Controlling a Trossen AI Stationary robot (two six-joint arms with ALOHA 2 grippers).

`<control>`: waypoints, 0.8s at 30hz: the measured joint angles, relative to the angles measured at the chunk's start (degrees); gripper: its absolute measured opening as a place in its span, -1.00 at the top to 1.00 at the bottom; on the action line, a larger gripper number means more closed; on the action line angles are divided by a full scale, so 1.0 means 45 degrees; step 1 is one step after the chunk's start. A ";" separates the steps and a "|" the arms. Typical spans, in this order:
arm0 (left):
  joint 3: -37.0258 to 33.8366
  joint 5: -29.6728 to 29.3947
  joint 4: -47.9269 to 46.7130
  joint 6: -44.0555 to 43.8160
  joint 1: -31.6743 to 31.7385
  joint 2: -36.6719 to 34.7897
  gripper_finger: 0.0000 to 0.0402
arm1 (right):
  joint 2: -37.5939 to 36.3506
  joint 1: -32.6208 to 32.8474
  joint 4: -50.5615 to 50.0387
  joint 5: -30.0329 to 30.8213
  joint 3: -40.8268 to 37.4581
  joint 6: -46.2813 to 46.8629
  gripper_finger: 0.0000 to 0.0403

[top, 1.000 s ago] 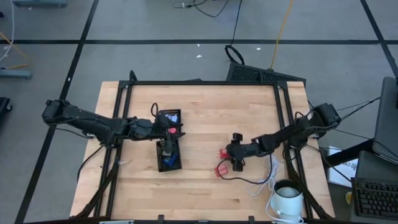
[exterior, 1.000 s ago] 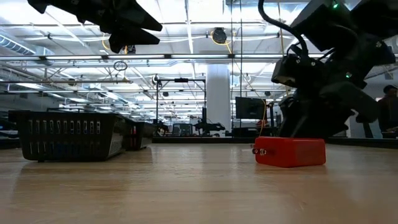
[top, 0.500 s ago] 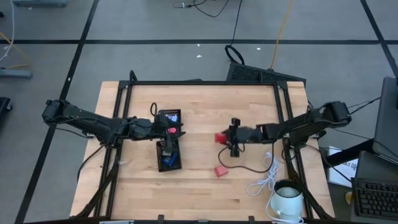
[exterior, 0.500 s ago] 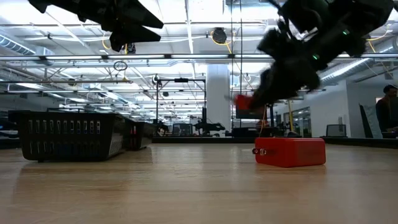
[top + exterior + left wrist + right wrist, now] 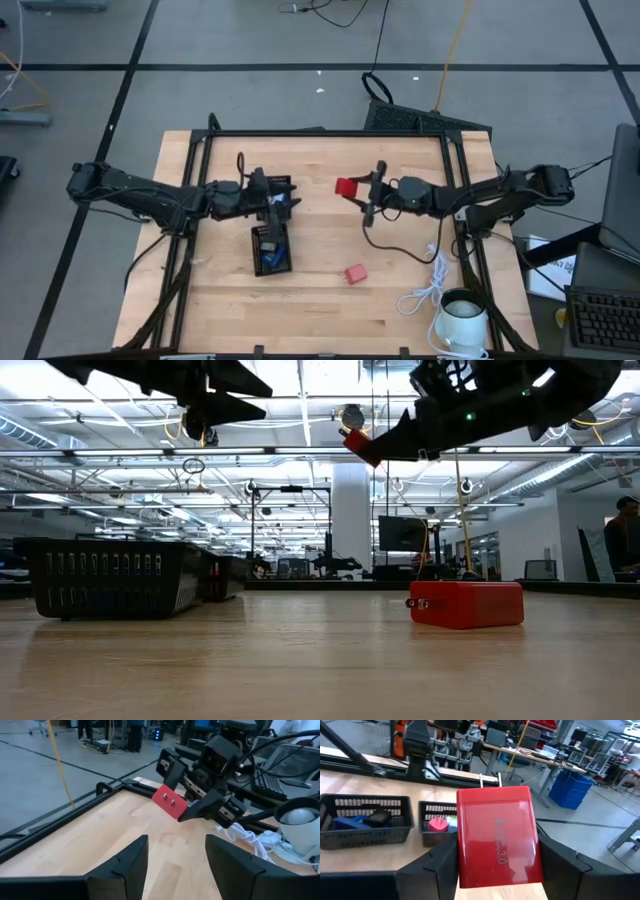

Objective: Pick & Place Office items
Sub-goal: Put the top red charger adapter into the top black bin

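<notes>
My right gripper (image 5: 362, 196) is shut on a red plug-like block (image 5: 347, 187) with two metal prongs (image 5: 490, 779), high above the table's middle; it also shows in the low view (image 5: 358, 443). A second red block (image 5: 355, 274) lies flat on the table near the front. My left gripper (image 5: 272, 196) is open and empty above two black mesh trays (image 5: 272, 250) that hold small blue, black and pink pieces (image 5: 438, 824). My right gripper pinches the red block's two long sides (image 5: 462, 865) between its two fingers, at the end away from the prongs. The fingers come about level from the table's right and lie along the block. The block is lifted clear, its prongs toward the table's left.
A white coiled cable (image 5: 430, 285) and a white mug (image 5: 462, 318) sit at the front right corner. A dark cord (image 5: 395, 247) hangs in a loop from the right gripper. Bare wood lies between the trays and the second red block.
My right gripper has risen from the table with the red block and gone toward the far edge and somewhat left; the block is now lifted clear. The second red block has stayed on the table.
</notes>
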 joint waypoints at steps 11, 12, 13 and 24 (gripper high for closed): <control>0.0036 0.1192 0.2433 -0.2443 0.1152 0.2201 0.09 | 0.0000 -0.0250 0.0809 -0.0017 0.0000 -0.1697 -0.02; 0.0140 0.1613 0.2449 -0.2988 0.1305 0.2539 0.07 | 0.0023 -0.0194 0.0602 -0.0014 0.0000 -0.1934 -0.02; 0.0232 0.1966 0.2520 -0.3504 0.1455 0.2820 0.03 | 0.0112 -0.0144 0.0473 -0.0007 0.0000 -0.2161 -0.02; 0.1726 0.2429 0.2685 -0.6223 0.2250 0.5244 -0.54 | 0.1848 0.0582 0.1557 0.0007 -0.0015 -0.4072 -0.02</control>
